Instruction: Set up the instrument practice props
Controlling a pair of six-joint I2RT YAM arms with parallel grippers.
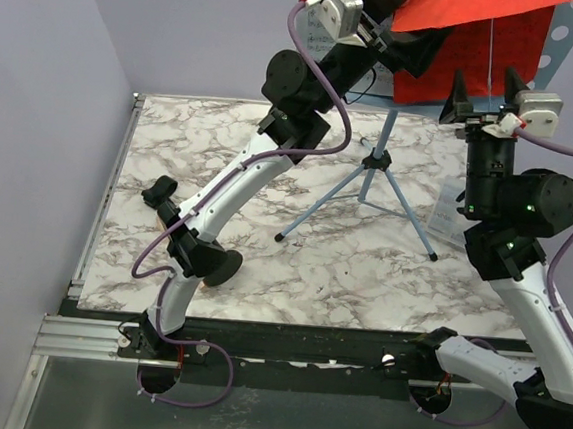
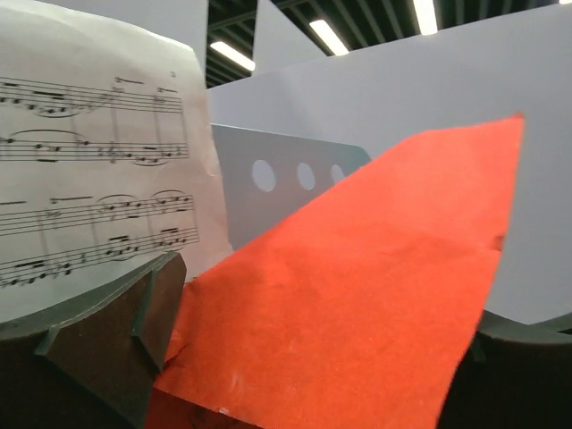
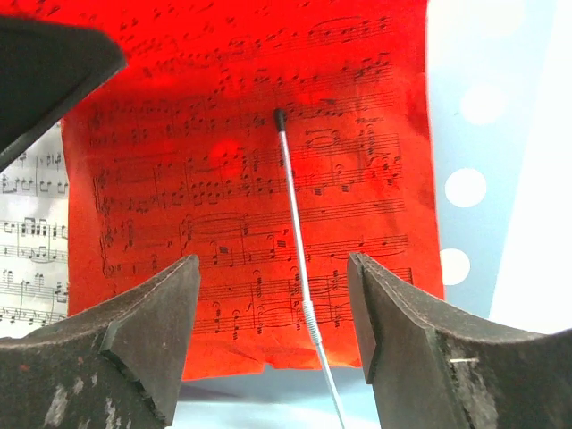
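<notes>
The left claw [image 2: 331, 304] is released, spread around a corner of the red sheet [image 2: 357, 268], perhaps grazing it. The right claw [image 3: 273, 264] gapes before it, toward the far edge of the desk [image 1: 171, 154].

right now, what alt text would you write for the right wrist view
A red sheet of printed music fills most of the view, against a light blue perforated music stand. A thin black-tipped silver rod rises across it from between the fingers of the open right gripper. White sheet music shows at left.
</notes>
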